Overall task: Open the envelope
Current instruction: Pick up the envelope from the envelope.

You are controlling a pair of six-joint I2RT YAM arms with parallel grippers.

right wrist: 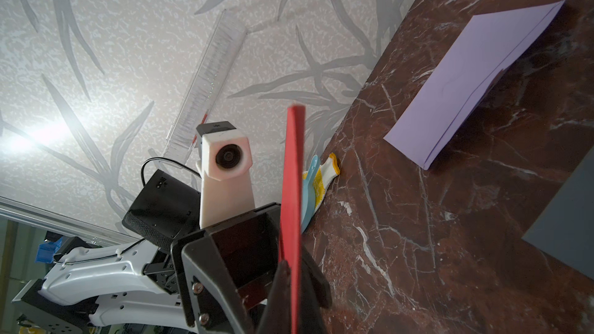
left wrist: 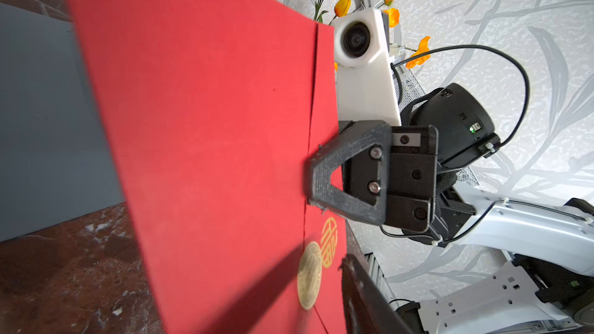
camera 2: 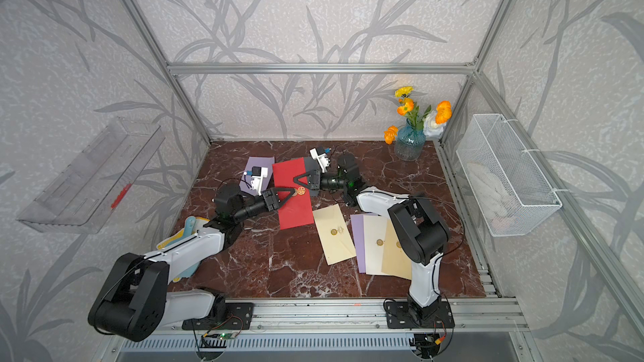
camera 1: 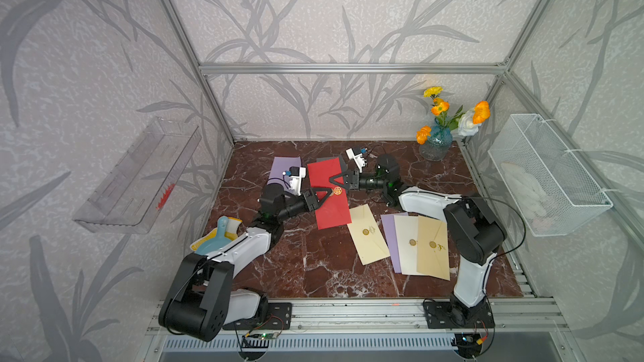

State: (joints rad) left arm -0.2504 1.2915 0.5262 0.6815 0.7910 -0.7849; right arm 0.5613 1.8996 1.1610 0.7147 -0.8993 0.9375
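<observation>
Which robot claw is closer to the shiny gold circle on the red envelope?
Left. The left gripper has its fingertips right beside the gold seal. The right gripper pinches the red envelope at its edge, a bit farther from the seal, toward the back wall.

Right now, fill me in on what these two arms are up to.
Both arms are working on the red envelope. The right gripper is shut on one edge of it, holding it. The left gripper sits at the gold seal; whether it has gripped anything is unclear. The envelope does not look opened yet. Other envelopes lie nearby on the marble table.
</observation>
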